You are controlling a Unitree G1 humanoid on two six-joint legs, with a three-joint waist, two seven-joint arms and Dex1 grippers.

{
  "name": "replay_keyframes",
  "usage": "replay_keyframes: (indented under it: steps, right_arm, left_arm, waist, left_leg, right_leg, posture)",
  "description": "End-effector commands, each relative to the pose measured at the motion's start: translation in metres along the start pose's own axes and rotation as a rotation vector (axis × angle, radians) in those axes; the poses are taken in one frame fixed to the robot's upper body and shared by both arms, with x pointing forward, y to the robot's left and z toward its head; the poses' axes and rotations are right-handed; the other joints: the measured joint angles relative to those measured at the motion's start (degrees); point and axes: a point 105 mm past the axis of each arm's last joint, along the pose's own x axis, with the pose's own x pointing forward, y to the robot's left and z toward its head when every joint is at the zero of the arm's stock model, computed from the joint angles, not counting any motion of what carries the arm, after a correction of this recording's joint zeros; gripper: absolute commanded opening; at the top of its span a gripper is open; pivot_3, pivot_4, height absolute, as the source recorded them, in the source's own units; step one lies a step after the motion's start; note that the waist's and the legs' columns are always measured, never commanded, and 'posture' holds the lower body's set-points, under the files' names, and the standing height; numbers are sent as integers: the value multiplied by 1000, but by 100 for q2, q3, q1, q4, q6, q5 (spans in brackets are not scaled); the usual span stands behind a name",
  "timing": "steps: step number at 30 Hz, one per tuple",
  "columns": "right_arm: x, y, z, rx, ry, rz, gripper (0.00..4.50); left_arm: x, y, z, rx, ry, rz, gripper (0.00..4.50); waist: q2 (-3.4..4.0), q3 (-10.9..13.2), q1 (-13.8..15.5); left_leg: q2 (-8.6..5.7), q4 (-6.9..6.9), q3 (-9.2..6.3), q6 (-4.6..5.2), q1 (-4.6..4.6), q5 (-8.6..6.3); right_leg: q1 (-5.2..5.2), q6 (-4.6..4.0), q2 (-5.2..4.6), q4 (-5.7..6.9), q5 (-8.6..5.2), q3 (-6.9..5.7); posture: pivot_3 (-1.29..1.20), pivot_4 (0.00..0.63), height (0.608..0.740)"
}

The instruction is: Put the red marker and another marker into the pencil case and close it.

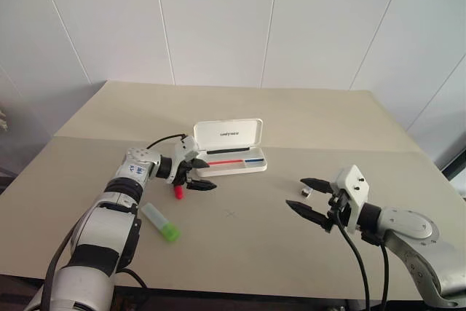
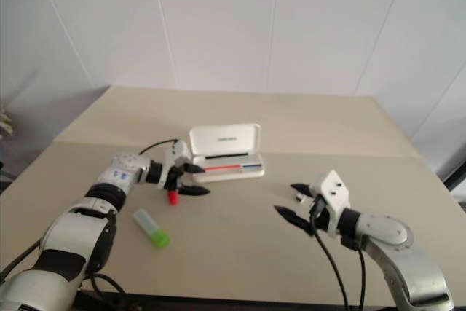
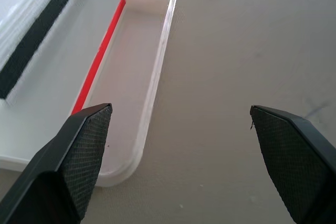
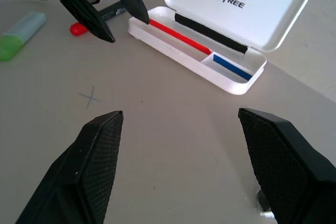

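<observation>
The pencil case (image 1: 228,135) lies open in the middle of the table, its lid raised at the back and a red-and-blue stripe in its tray (image 4: 173,50). My left gripper (image 1: 210,175) is open and empty, its fingertips close to the tray's left end (image 3: 126,169). The red marker (image 1: 178,192) lies on the table just below that gripper, red cap toward me. Another marker, a mint highlighter with a lime-green cap (image 1: 161,223), lies nearer me on the left. My right gripper (image 1: 295,193) hovers open and empty to the right of the case.
A small grey metal piece (image 1: 307,191) sits on the table beside my right gripper's fingers. A faint cross mark (image 1: 231,214) is drawn on the beige tabletop between the arms. A black cable loops above my left wrist.
</observation>
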Motion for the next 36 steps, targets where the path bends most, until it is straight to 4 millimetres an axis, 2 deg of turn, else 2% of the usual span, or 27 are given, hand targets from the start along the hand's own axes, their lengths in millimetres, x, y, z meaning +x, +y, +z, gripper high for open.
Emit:
replay_keyframes:
  steps: [1,9,10,12,16,20,24,36]
  right_arm:
    - [-7,-1,14,-31,-43,-17,4500]
    - [-7,-4,14,-37,-39,-17,4500]
    - [-7,-5,15,-39,-40,-17,4500]
    - [-7,-6,15,-41,-39,-17,4500]
    - [-7,-7,15,-47,-38,-18,4500]
    - [-6,-8,16,-53,-36,-16,4500]
    - [-5,-10,18,-60,-37,-13,4500]
    - [-6,-17,21,-80,-38,-3,4500]
  left_arm:
    - [1,7,8,31,30,49,4488]
    - [8,7,0,23,101,64,4488]
    - [8,7,0,29,109,57,4310]
    - [7,8,-2,36,132,70,3883]
    - [4,13,-6,30,172,109,2617]
    - [2,16,-3,54,173,130,1220]
    - [1,19,3,82,161,143,17]
    - [-7,14,36,197,44,77,17]
  waist:
    - [-1,1,-6]
    - [-1,1,-15]
    - [-1,0,-17]
    - [-1,1,-17]
    - [-1,1,-18]
    - [-1,1,-20]
    - [-1,1,-15]
    - [-3,2,0]
  left_leg:
    - [0,0,0,0,1,0]
    - [0,1,0,0,3,0]
    - [0,1,0,0,3,0]
    - [0,0,0,0,4,0]
    - [0,-1,0,0,4,0]
    - [0,-1,-1,0,4,0]
    - [0,-1,0,0,4,0]
    - [0,-2,0,0,1,0]
  right_leg:
    - [0,0,0,1,0,0]
    - [1,1,1,4,1,0]
    - [1,1,2,4,1,0]
    - [1,1,2,4,1,0]
    - [1,1,2,3,1,1]
    - [1,1,3,4,1,1]
    - [1,1,3,3,1,1]
    - [0,2,3,0,1,1]
  posture:
    - [0,150,740]
    - [0,150,740]
    - [0,150,740]
    - [0,150,740]
    - [0,150,740]
    - [0,150,740]
    - [0,150,740]
    - [0,150,740]
